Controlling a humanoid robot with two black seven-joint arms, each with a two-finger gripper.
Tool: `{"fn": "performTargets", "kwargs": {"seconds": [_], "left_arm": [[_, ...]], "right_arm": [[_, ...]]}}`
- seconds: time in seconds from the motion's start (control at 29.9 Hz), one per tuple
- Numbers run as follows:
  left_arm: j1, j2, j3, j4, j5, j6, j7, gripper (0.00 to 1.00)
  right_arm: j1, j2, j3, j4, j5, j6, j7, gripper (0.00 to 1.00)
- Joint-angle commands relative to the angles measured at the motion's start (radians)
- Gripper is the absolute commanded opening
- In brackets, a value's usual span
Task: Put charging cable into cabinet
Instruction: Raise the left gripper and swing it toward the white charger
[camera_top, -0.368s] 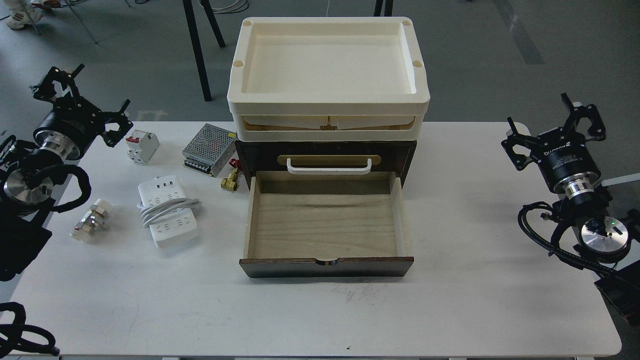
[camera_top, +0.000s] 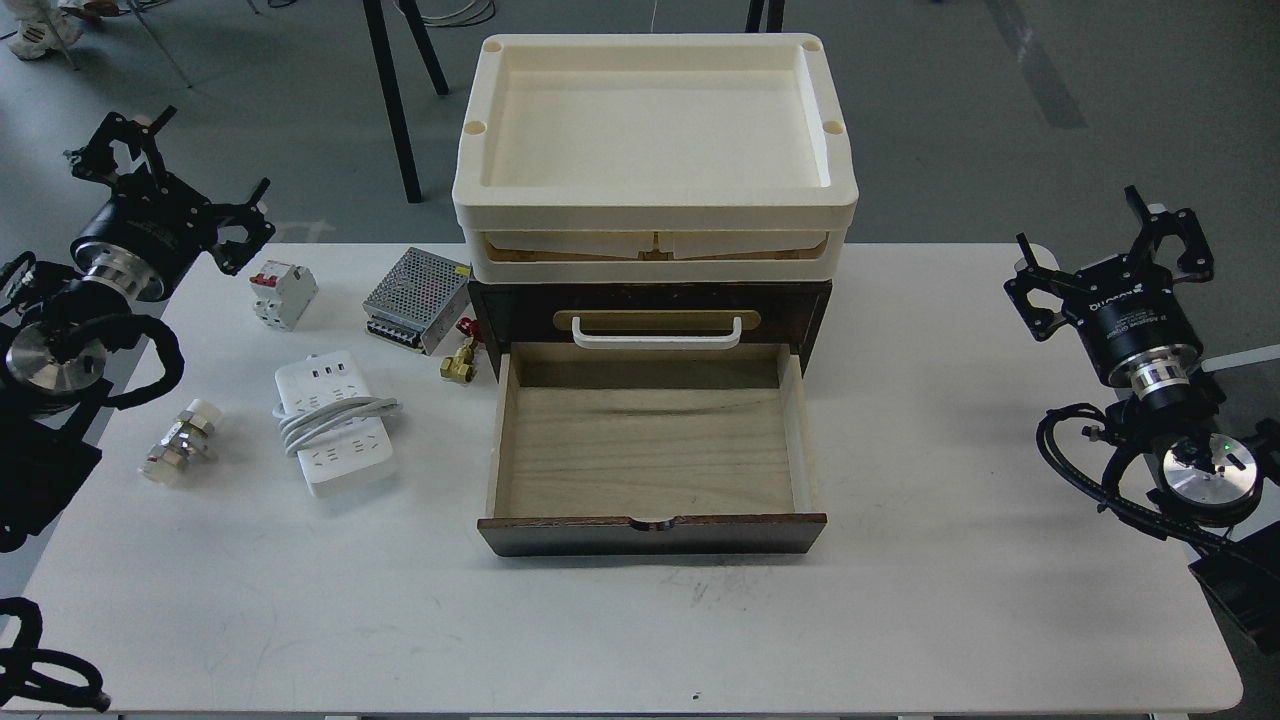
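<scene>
Left jaws: left gripper (camera_top: 170, 185) is spread wide with nothing between its fingers, hanging off the table's far left corner.
Right jaws: right gripper (camera_top: 1105, 255) is likewise spread apart and holds nothing, above the table's right edge, well apart from the cabinet.
Charging cable (camera_top: 335, 422): white flat rectangular power strip lying flat on the table (camera_top: 900, 620), left of the open drawer and not touching it.
Cable look: rows of sockets show at both ends of the strip; a light grey cord is coiled around its middle, with loops spilling off the left side.
Cabinet (camera_top: 650, 315): dark brown chest in the middle of the table, with a white bar handle on a brass plate on its upper drawer front.
Drawer (camera_top: 650, 450): lower one pulled out toward the camera, light wood inside, nothing lying in it.
Cream tray (camera_top: 655, 205): stacked on top of the cabinet.
Neighbours: a perforated metal box (camera_top: 415, 300) and a white circuit breaker (camera_top: 283, 293) sit behind the strip; a small brass valve (camera_top: 460, 362) lies just beside the cabinet's left side; a metal fitting (camera_top: 180, 442) lies to the strip's left.
</scene>
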Motion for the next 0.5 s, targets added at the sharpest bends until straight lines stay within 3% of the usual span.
{"fn": "performTargets", "kwargs": {"seconds": [0.0, 0.23, 0.37, 0.47], "left_arm": [[0.012, 0.135, 0.005, -0.215, 0.014, 0.0, 0.001, 1.0], [-0.002, 0.4, 0.028, -0.462, 0.429, 0.0, -0.01, 0.88], [0.0, 0.514, 0.017, -0.574, 0.63, 0.0, -0.044, 0.87], [0.0, 0.557, 0.022, -0.648, 0.763, 0.0, -0.044, 0.83]], "right_arm": [[-0.001, -0.002, 0.001, 0.004, 0.0, 0.0, 0.001, 1.0], [-0.006, -0.002, 0.003, 0.015, 0.0, 0.0, 0.008, 1.0], [-0.01, -0.002, 0.003, 0.018, 0.0, 0.0, 0.011, 1.0], [-0.01, -0.002, 0.001, 0.021, 0.0, 0.0, 0.011, 1.0]]}}
